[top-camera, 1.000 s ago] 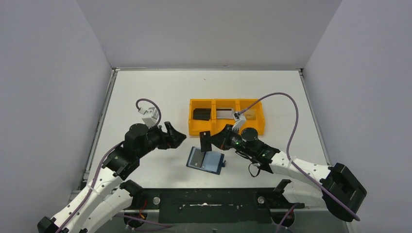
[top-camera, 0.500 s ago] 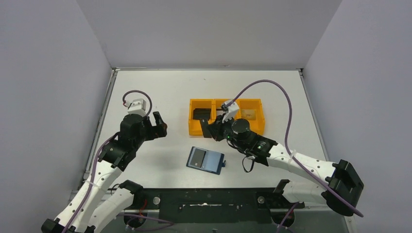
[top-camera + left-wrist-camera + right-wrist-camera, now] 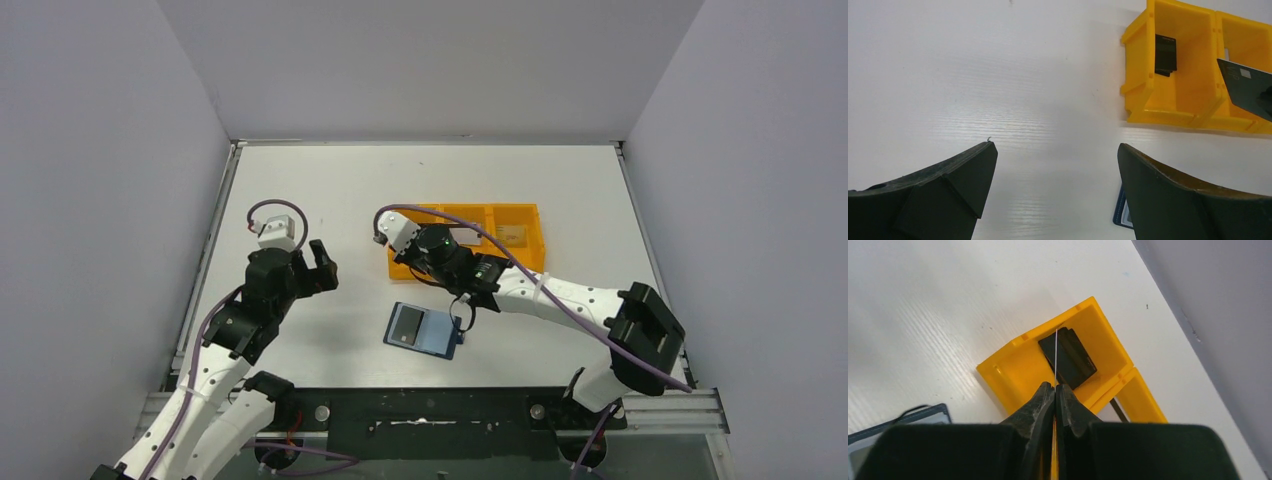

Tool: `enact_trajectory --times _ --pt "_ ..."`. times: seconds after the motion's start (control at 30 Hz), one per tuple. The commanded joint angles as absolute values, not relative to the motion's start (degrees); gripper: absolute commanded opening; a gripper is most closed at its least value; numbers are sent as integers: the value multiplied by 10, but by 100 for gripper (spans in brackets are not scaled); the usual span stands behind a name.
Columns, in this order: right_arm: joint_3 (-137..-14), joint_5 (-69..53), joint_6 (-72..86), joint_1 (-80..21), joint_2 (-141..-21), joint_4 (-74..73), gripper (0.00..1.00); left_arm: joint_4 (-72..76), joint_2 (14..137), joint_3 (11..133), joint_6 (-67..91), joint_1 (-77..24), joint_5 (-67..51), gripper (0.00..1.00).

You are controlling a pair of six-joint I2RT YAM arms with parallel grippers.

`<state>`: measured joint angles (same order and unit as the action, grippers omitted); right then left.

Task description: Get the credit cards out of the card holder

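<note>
The navy card holder [image 3: 425, 328] lies open on the table, a grey card [image 3: 407, 325] in its left pocket. My right gripper [image 3: 412, 258] is shut on a dark credit card. That card shows edge-on in the right wrist view [image 3: 1055, 355] and flat in the left wrist view [image 3: 1248, 85]. It hangs over the left compartment of the orange tray [image 3: 528, 262], where a black card [image 3: 1075, 357] lies. My left gripper [image 3: 322, 262] is open and empty, left of the tray and of the card holder.
A gold-tan card [image 3: 513, 236] lies in the tray's right compartment. The right arm and its purple cable cross the tray's middle. The card holder's corner shows in the left wrist view [image 3: 1120, 212] and the right wrist view [image 3: 923, 415]. White walls enclose the table.
My right gripper has carried the dark card from above the card holder back and left to over the tray's left compartment. My left arm has drawn back to the left.
</note>
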<state>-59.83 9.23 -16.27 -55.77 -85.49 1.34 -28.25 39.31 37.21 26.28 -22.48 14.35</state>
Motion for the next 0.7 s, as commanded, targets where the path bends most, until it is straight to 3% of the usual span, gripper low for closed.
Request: enact_trajectory --times 0.0,0.2,0.4,0.67 --pt "-656 110 -327 -558 -889 -16 0 -234 392 379 252 -222 156 93" --pt "-682 94 -408 -546 -932 -26 0 -239 383 379 252 -222 171 93" --pt "-746 66 -411 -523 -976 -71 0 -252 359 384 253 -221 199 93" --pt "-742 26 -432 -493 -1002 -53 0 -254 328 380 255 -221 218 94"
